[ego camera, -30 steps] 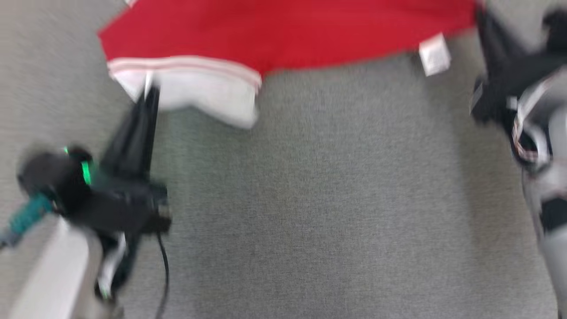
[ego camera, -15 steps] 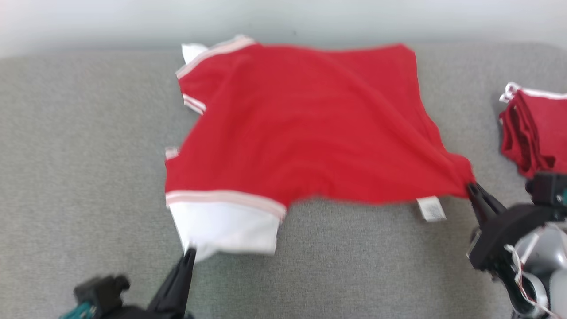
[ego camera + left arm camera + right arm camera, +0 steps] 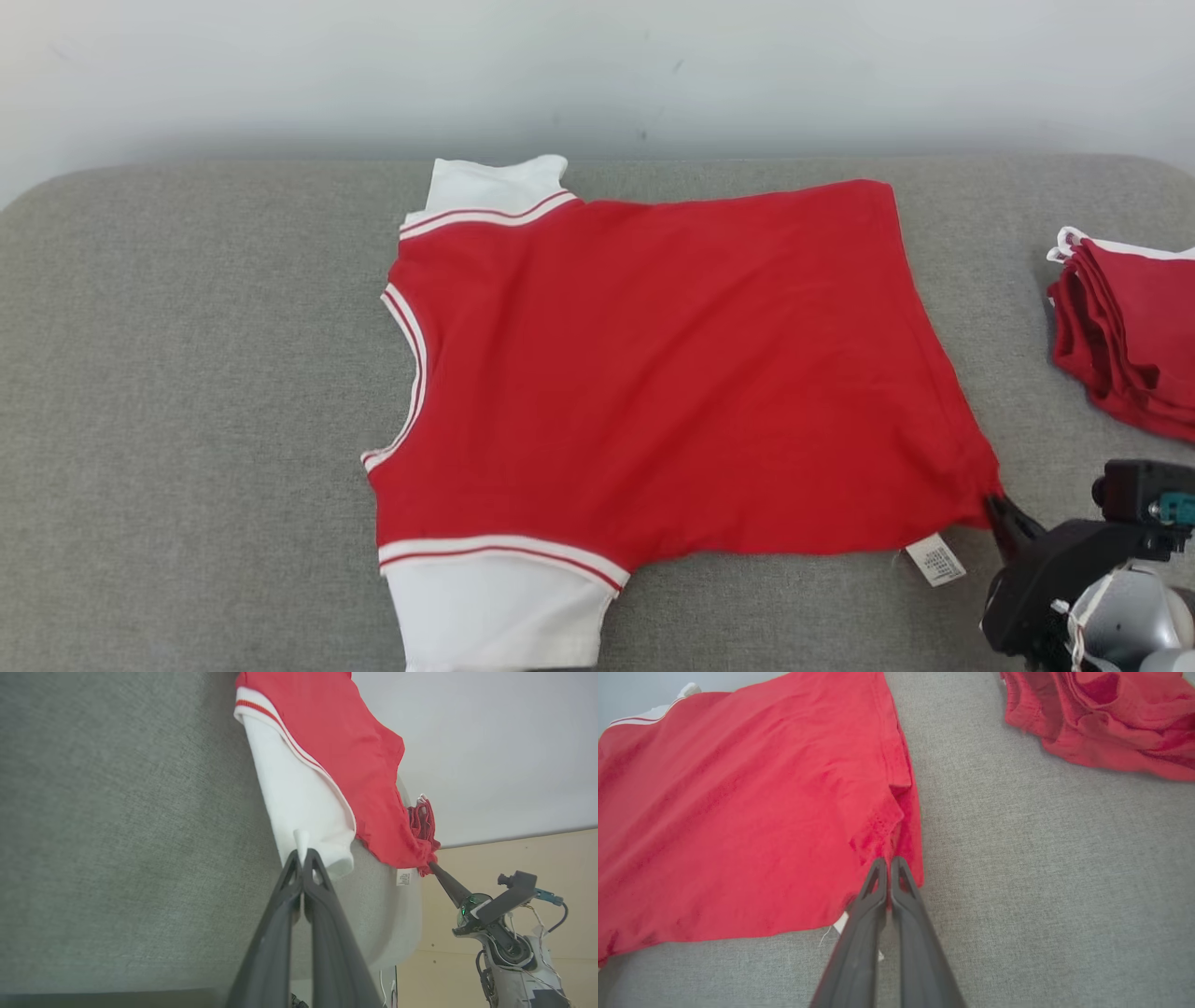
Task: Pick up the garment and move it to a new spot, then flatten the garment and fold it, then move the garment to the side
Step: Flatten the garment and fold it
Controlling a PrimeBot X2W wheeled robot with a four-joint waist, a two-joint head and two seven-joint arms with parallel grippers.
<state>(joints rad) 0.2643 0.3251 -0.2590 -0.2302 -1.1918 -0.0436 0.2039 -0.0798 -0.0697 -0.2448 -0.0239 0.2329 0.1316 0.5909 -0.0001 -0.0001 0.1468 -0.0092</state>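
Note:
The garment [image 3: 653,373] lies spread on the grey padded surface [image 3: 187,373], plain red side up, neck trim to the left and white sleeves at the far and near left. A small white label [image 3: 936,560] hangs at its near hem. In the left wrist view my left gripper [image 3: 302,851] is shut on the corner of the near white sleeve [image 3: 299,798]. My right gripper [image 3: 994,504] is shut on the near right hem corner; the right wrist view shows the red cloth [image 3: 738,812] bunched at the tips of that gripper [image 3: 888,861].
A pile of folded red clothes [image 3: 1130,336] sits at the right edge of the surface, close to my right arm. A pale wall [image 3: 597,75] runs along the back. Bare grey surface stretches to the left of the garment.
The head camera has tilted up, bringing the whole garment and wall into view. The garment has settled from a lifted, billowing sheet to lying flat. Both grippers have stayed shut on it.

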